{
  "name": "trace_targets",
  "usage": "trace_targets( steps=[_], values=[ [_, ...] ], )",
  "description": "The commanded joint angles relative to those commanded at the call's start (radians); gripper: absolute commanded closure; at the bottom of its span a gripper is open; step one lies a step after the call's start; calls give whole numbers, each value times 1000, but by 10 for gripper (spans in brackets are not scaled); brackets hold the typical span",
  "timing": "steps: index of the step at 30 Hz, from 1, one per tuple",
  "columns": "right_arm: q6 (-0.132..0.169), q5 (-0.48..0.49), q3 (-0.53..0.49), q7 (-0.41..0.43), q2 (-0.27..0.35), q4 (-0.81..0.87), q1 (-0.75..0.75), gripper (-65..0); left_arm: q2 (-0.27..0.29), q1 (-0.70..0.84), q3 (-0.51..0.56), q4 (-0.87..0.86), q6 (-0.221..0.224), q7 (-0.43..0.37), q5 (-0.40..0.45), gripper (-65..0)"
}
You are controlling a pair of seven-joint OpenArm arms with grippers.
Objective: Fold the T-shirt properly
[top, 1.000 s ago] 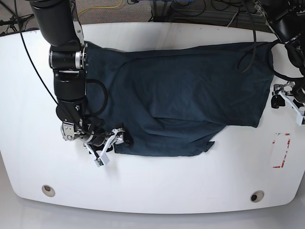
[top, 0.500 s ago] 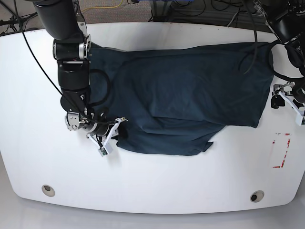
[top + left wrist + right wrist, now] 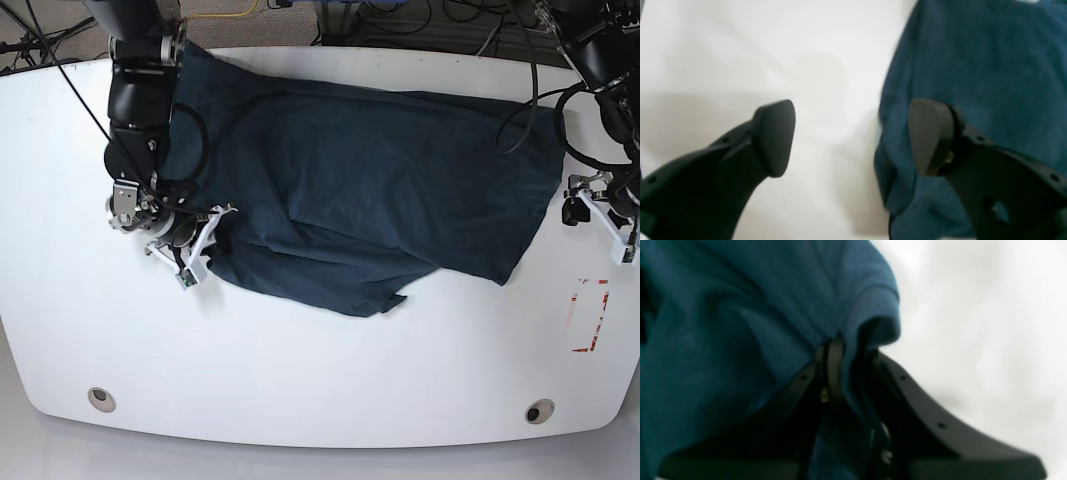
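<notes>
**One edge gripped, the other side loose: straightening the shirt before the fold**

The T-shirt [image 3: 370, 200] lies spread across the white counter [image 3: 300, 380], skewed, with its upper left part running up under the arm on that side of the base view and a loose flap pointing down toward the counter's front edge. It is rumpled and not yet folded into any tidy shape.

The right hand [image 3: 195, 250] is closed tight on the shirt's edge. In the right wrist view a hemmed fold of cloth [image 3: 870, 316] rises from between the two fingers [image 3: 907, 390], which sit nearly together with the fabric pinched between them. The left hand [image 3: 851, 136] holds nothing: its fingers stand wide apart, one over bare counter and the other over the shirt's border, so the edge of the cloth runs between them. In the base view this hand [image 3: 600, 215] sits just beside the shirt's right edge.

My reading is that the step in hand is pulling the shirt flat and square. To do it well, the left hand should probably drop onto that border and close on a single layer, so the cloth can be drawn taut from both sides. The pull ought to be low and even; a one-sided tug is likely to drag the whole shirt and deepen the creases. The pinch on the hem looks shallow, so a sharp pull might slip it free.
</notes>
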Motion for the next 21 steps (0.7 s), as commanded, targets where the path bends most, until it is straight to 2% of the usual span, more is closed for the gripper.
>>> trace_targets(
  steps=[5,7,10,15,18,21],
  values=[
    [0,6,18,-49,-15,114,-86,-89,3,-5,2,0,0,0,0,-493],
    [0,0,18,-66,-26,150,-109,-109,15,-5,2,0,0,0,0,-493],
    [0,-2,20,-110,-31,219,-126,-225,25,-5,2,0,0,0,2,-493],
    [0,5,86,-178,-37,318,-109,-518,26,-8,17,-2,0,0,2,-493],
    [0,5,115,-209,-37,354,-84,-604,26,-8,46,0,0,0,2,-493],
    [0,6,146,-242,-31,365,-38,-617,26,-8,61,3,0,0,3,-493]
  ],
)
